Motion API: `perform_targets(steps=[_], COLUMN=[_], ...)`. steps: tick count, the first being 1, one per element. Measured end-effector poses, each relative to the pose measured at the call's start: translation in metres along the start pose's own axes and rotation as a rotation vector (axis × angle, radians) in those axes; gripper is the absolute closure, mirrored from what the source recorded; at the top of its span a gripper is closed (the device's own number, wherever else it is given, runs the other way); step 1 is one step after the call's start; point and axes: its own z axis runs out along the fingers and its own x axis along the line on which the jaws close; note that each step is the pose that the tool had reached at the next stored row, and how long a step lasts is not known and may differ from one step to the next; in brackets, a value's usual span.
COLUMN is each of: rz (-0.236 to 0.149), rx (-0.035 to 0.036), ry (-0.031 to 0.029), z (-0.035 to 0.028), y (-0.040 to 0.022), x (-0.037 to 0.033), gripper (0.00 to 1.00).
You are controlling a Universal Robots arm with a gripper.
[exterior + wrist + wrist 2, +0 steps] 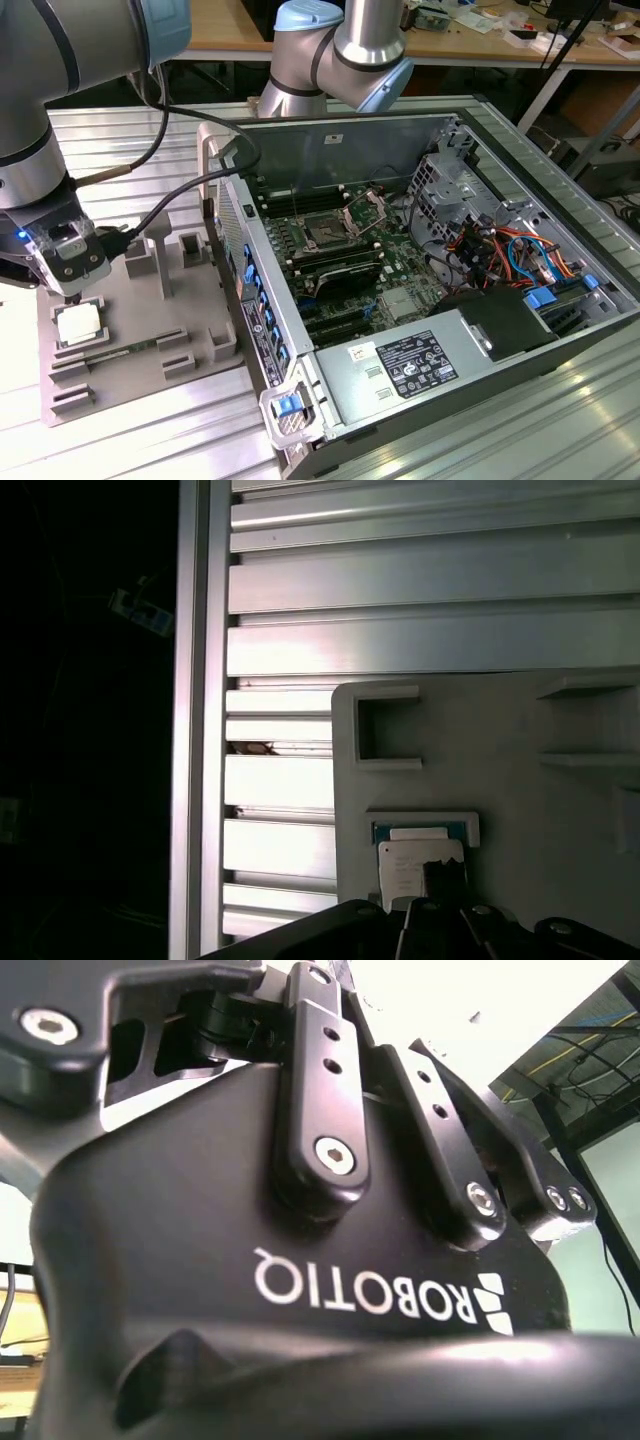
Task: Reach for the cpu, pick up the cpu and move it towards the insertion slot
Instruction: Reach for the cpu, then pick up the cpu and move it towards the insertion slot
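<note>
Cluttered wooden workbench (pixel 225 25) behind ribbed aluminium table (pixel 140 450)

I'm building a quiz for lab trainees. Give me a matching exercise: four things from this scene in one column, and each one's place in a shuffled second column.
1 cpu
2 insertion slot
3 gripper
4 grey fixture

A on the motherboard in the open case
B right over the cpu
C on the ribbed metal table, beside the case
D in a recess of the grey fixture

Pairs: 1-D, 2-A, 3-B, 4-C
</note>
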Motion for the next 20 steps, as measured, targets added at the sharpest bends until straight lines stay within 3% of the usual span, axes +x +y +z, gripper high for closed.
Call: perform_targets(steps=[20], rz=[0.000], rx=[-0.0001], ry=[-0.0001], z=[0.0077], y=[-0.0026], x=[0.0000], gripper=[0.89])
